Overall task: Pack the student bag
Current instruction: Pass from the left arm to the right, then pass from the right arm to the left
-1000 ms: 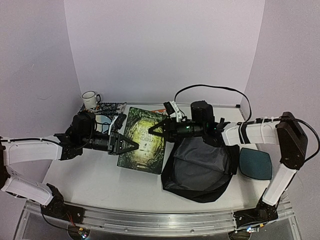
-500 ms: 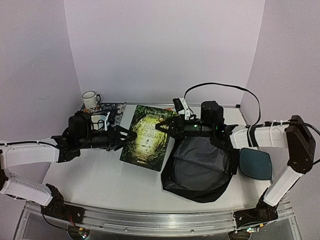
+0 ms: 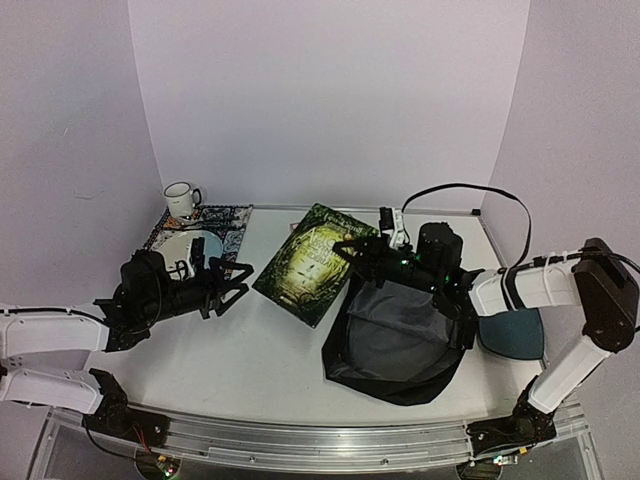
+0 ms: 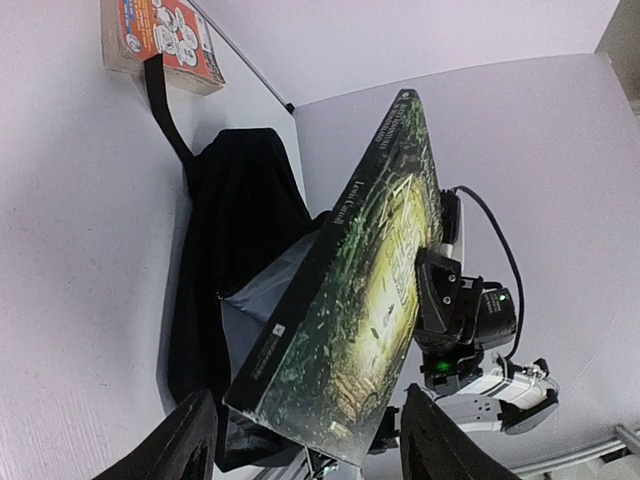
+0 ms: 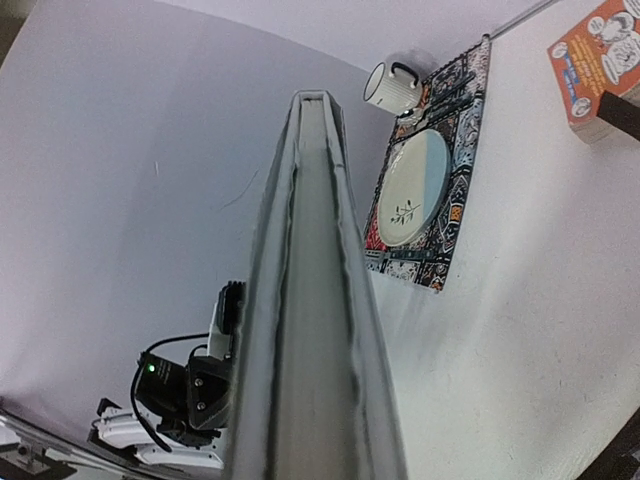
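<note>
Book (image 3: 313, 262) between left claw (image 3: 238, 283) and bag (image 3: 400, 345)

white arm links (image 3: 40, 330), black joints (image 3: 607, 300), black cable (image 3: 470, 186), green leds (image 3: 413, 262)

The student bag (image 3: 400, 330) is soft, matt black cloth with a smoother grey lining. The book (image 3: 315, 262) has a glossy printed cover and matt paper page edges. Mug (image 5: 392, 86) and plate (image 5: 412, 188) look like glazed ceramic; the placemat (image 5: 455, 120) is matt and cloth-like. The desk (image 3: 250, 345) is smooth, matt white.

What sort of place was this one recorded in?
Probably a lab test cell, not a real classroom: bare flat walls, metal mounting rail, staged props like the mug and book.
</note>
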